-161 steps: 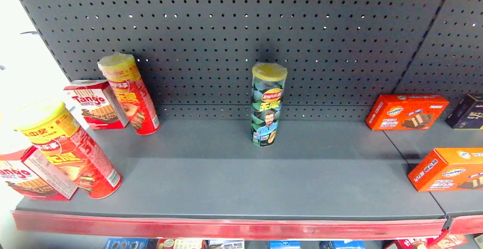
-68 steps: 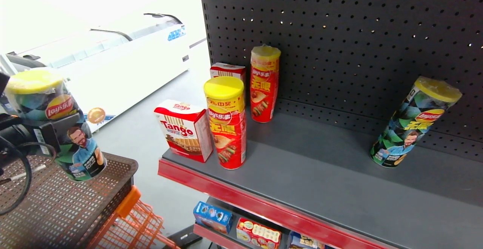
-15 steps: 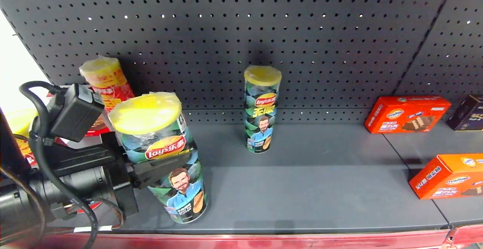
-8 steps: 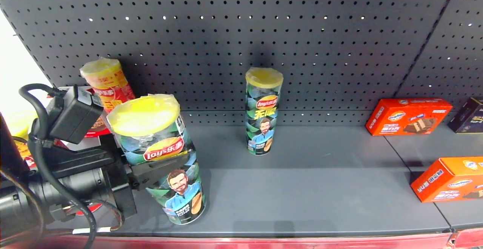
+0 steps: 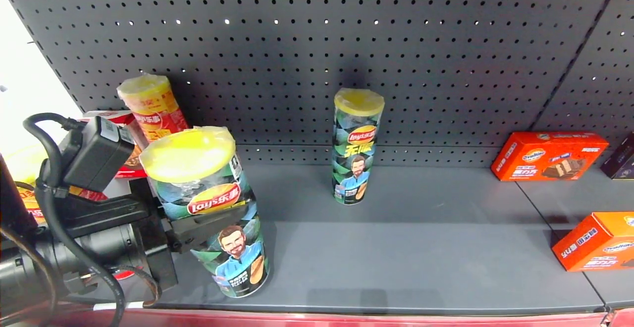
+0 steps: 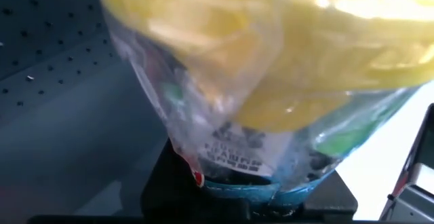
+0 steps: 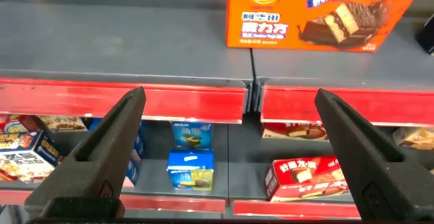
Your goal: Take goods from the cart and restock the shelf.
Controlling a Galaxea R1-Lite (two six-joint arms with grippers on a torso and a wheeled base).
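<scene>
My left gripper is shut on a green chips can with a yellow lid, gripping it around the middle. The can is upright at the front left of the grey shelf, its base at or just above the surface. The left wrist view has the can's plastic-wrapped lid close up. A second green chips can stands upright at the back centre against the pegboard. My right gripper is open and holds nothing, facing the shelf's red front edge.
Red chips cans and a wafer box stand at the shelf's left, behind my left arm. Orange boxes lie at the right. Bare shelf lies between the held can and those boxes. A lower shelf holds small packs.
My left gripper has carried the green can from over the cart to the shelf's front left. Over the last second the camera shifted slightly; the grip has held.
</scene>
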